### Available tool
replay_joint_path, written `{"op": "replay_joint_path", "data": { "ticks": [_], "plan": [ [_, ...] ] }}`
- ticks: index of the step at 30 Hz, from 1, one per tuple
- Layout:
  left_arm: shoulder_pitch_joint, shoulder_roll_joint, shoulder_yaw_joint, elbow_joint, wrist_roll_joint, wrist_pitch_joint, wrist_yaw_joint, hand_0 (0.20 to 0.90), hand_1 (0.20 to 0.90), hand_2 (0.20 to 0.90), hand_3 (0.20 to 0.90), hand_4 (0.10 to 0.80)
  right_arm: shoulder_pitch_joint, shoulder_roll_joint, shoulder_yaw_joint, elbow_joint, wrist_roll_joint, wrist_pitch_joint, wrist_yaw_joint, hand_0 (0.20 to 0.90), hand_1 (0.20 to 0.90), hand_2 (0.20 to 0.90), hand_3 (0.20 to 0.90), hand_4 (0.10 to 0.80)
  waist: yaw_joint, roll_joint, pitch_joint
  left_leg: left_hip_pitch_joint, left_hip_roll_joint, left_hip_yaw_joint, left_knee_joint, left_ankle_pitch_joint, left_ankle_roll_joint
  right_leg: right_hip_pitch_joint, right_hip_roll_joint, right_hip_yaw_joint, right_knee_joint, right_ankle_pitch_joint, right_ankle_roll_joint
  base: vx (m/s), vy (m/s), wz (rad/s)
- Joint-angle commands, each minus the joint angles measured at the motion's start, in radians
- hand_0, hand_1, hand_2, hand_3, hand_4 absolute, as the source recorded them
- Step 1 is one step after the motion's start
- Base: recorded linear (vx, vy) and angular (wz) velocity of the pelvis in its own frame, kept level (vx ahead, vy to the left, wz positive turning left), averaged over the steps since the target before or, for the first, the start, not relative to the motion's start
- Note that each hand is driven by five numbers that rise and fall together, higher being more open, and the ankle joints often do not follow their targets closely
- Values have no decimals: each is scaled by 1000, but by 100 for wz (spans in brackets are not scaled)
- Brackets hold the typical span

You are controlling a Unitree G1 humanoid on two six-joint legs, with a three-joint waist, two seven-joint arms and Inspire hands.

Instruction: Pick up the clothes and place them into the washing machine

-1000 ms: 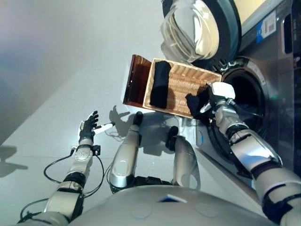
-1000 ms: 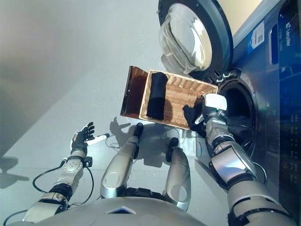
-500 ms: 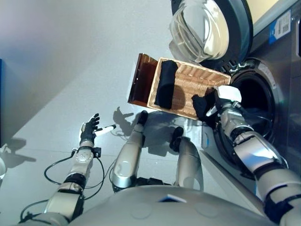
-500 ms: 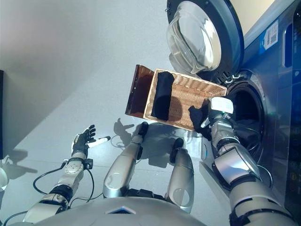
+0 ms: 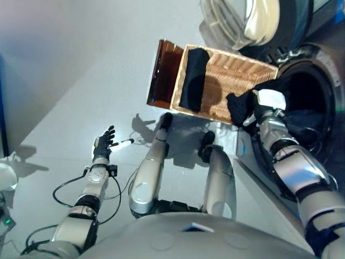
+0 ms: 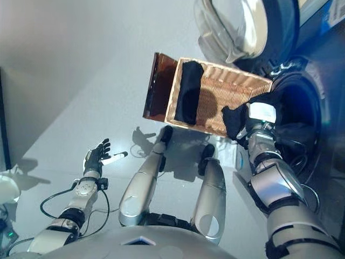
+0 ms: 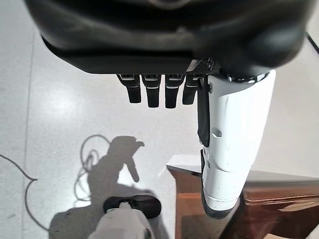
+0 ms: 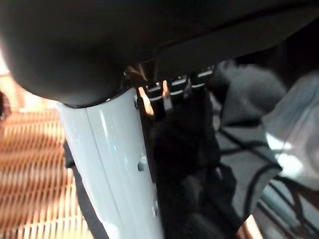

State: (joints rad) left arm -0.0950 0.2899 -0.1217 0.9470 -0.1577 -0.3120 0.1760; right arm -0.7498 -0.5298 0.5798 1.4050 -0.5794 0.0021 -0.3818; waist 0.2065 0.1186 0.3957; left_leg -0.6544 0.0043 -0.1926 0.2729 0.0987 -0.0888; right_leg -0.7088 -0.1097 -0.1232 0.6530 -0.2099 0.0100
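1. The basket [image 5: 226, 86] stands on a wooden stool, just left of the washing machine drum [image 5: 307, 102].
2. One garment [image 5: 193, 78] lies in the basket's left end.
3. The right robot hand [image 5: 267, 105] is open over another garment [image 5: 241, 108] between basket and drum.
4. The left robot hand [image 5: 102, 145] is far left, above the floor.

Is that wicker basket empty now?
No, a dark garment lies draped over the left part of the wicker basket, while the right hand is open over another dark cloth.

laundry room; washing machine [image 5: 315, 102], wicker basket [image 5: 237, 75]
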Motion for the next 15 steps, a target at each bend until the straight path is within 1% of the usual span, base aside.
{"op": "replay_joint_path", "data": {
  "ticks": [1, 7, 8, 14, 15],
  "plan": [
    [1, 49, 23, -29, -23, -49, 53, 900, 900, 900, 900, 800, -62, -67, 26, -26, 23, 15, -75, 900, 900, 900, 900, 800, -2, -7, -31, -49, -51, 43, 83, -58, 25, 36, 29, 16, -177, 114, -20, 0, 0, 0],
    [5, 55, 17, -67, -31, -59, 62, 900, 900, 900, 900, 800, -110, -60, 51, -29, 33, 19, -85, 900, 900, 900, 900, 800, -3, -6, -7, -82, -58, 39, 99, -58, 25, 6, 26, 14, -159, 113, -20, 8, -4, 1],
    [6, 55, 15, -68, -32, -60, 63, 900, 900, 900, 900, 800, -116, -58, 54, -26, 33, 21, -86, 900, 900, 900, 900, 800, -5, -9, -5, -76, -61, 38, 112, -94, 24, 10, 25, 21, -143, 78, -15, 65, -27, 3],
    [4, 61, 15, -84, -28, -61, 70, 900, 900, 900, 900, 800, -136, -53, 73, -18, 24, 30, -93, 900, 900, 900, 900, 800, -4, -10, 6, -95, -68, 40, 128, -99, 26, -11, 22, 24, -120, 74, -17, 12, 0, 1],
    [4, 60, 15, -85, -28, -62, 70, 900, 900, 900, 900, 800, -139, -52, 74, -15, 22, 31, -93, 724, 724, 724, 724, 675, -4, -8, 5, -96, -68, 41, 128, -100, 26, -11, 22, 23, -120, 73, -16, 0, 0, 0]
  ]
}}
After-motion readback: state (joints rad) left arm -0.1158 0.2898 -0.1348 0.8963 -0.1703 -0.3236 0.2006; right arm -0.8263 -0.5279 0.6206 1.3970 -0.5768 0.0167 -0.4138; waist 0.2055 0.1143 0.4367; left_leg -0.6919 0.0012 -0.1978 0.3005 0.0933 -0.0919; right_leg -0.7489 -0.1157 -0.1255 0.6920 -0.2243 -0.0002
